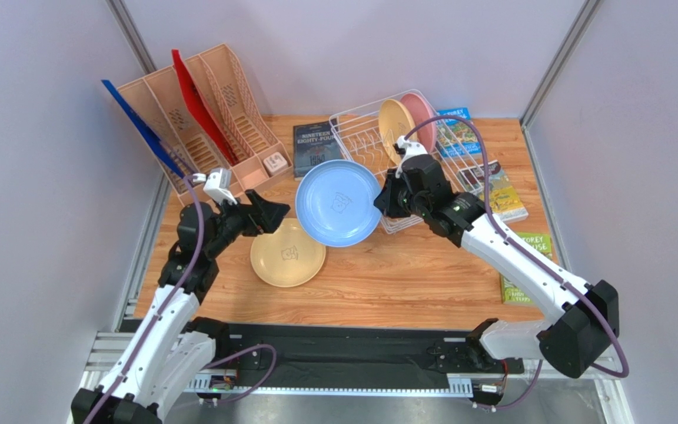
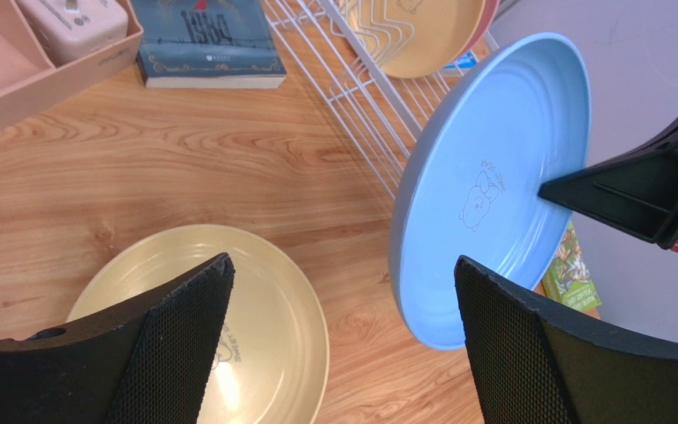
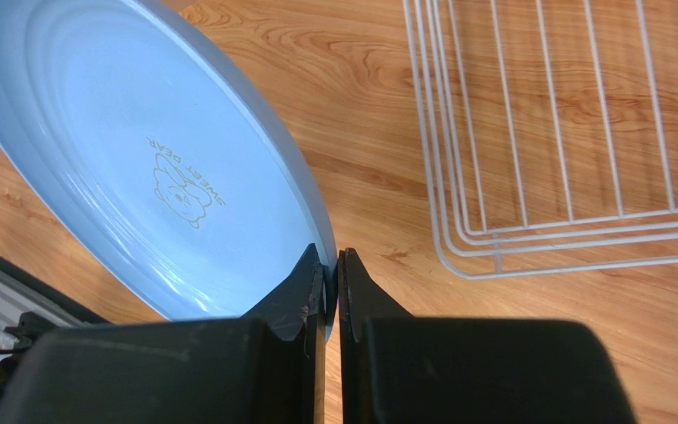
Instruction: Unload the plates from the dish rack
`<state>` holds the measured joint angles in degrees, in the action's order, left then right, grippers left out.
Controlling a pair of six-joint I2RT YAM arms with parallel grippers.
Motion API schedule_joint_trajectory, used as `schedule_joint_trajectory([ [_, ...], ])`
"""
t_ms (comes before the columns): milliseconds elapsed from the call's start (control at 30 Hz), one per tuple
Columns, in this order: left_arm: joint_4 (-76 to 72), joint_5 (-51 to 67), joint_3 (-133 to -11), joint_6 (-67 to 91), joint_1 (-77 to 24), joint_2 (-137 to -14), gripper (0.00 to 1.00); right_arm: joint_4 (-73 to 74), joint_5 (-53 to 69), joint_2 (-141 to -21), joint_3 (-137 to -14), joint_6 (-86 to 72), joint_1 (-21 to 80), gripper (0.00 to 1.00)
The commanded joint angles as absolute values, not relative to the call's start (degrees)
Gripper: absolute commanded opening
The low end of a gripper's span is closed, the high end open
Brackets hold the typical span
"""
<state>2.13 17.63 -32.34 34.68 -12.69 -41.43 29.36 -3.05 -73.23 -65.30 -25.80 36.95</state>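
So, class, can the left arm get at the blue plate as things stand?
Probably yes: the left gripper is open and faces the blue plate, with nothing between them; the right gripper pinches its opposite rim.

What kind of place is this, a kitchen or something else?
Probably a robot test cell, not a kitchen: plain grey walls box in a wooden table holding a dish rack, books and a file organiser.

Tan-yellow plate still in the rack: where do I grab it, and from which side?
Pinch its top rim, coming straight down from above. The tan-yellow plate stands on edge in the dish rack, leaving only its upper rim free. The pink plate stands close behind, so that gap looks tight.
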Motion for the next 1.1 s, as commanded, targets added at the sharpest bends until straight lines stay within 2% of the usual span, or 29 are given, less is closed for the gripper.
schedule_joint_trajectory([
  [0, -2.63, 20.56, -30.94, 36.91, -13.01, -45.25, 0.99, 23.20, 2.81, -74.88, -66.79, -28.30, 36.83, 0.02],
  [200, -7.20, 21.97, -30.85, 37.88, -13.88, -49.82, 0.96, 20.39, 8.61, -76.46, -66.80, -29.53, 36.91, 0.03],
  [300, -8.96, 21.97, -31.20, 38.14, -14.59, -51.23, 0.92, 19.78, 11.95, -77.86, -67.32, -29.97, 37.00, 0.03],
  [367, -9.23, 21.62, -31.72, 37.97, -15.20, -51.85, 0.85, 19.34, 14.05, -78.57, -67.50, -30.41, 37.09, 0.03],
  [467, -8.71, 21.18, -32.25, 37.36, -15.73, -53.08, 0.46, 18.81, 15.29, -79.45, -67.50, -30.67, 37.26, 0.04],
  [500, -7.40, 20.92, -32.43, 37.18, -15.82, -53.26, 0.21, 18.81, 15.12, -79.63, -67.50, -30.59, 37.27, 0.04],
  [600, -4.06, 18.55, -32.78, 36.04, -16.17, -52.74, 0.00, 18.99, 14.15, -79.54, -67.67, -30.24, 37.27, 0.12],
  [633, -3.35, 17.15, -32.78, 35.69, -16.17, -52.30, 0.00, 19.07, 13.89, -79.63, -67.85, -29.97, 37.27, 0.17],
  [667, -2.47, 16.18, -32.78, 35.34, -16.17, -51.95, 0.00, 19.42, 13.02, -79.63, -68.03, -29.71, 37.27, 0.42],
  [733, -0.27, 13.03, -32.78, 34.63, -16.17, -50.63, 0.00, 20.65, 11.43, -79.89, -68.90, -29.27, 37.27, 0.59],
  [767, 1.82, 11.53, -32.87, 34.45, -16.17, -50.02, 0.00, 21.35, 9.25, -79.89, -69.34, -27.96, 37.27, 0.72],
  [900, 8.33, 4.76, -32.78, 34.28, -16.17, -47.47, 0.00, 27.50, -2.78, -79.89, -72.59, -23.30, 36.74, 0.85],
  [1067, 12.39, -1.48, -31.73, 35.59, -16.17, -47.81, 0.00, 30.85, -8.68, -79.63, -75.23, -19.69, 35.16, 0.87],
])
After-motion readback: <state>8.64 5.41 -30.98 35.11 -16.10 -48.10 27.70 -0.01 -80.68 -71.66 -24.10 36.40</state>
